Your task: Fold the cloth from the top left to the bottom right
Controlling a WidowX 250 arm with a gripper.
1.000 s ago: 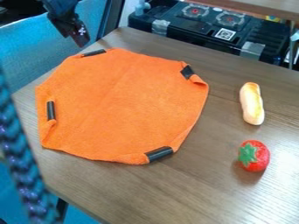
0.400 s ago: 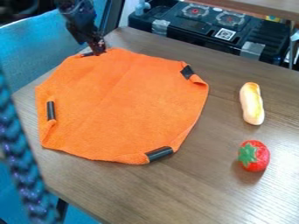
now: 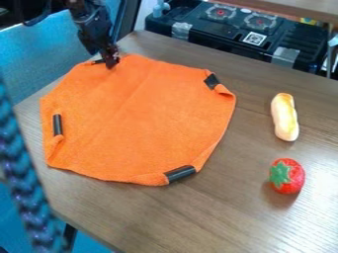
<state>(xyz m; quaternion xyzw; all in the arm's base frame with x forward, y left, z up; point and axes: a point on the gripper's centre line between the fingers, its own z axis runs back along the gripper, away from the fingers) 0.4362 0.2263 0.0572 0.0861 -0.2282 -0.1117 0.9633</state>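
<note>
The black gripper [image 3: 110, 63] hangs at the upper left, its tip at the top-left black tape of the cloth; whether it touches the fabric I cannot tell. Spread out over the table, the orange cloth [image 3: 135, 118] has black tape pieces on its top-left, top-right, left and bottom-right edges. The gripper hides part of the top-left tape.
On the brown wooden table [image 3: 224, 212], a bread-like toy [image 3: 284, 117] lies to the right of the cloth, and a red strawberry toy [image 3: 288, 176] sits below it. A black toy stove [image 3: 241, 29] stands behind the table. A blurred braided blue cord [image 3: 23, 188] runs down the left side.
From above the table's upper-left edge, the gripper has come down and to the right, onto the cloth's top-left tape area. The cloth keeps its shape.
</note>
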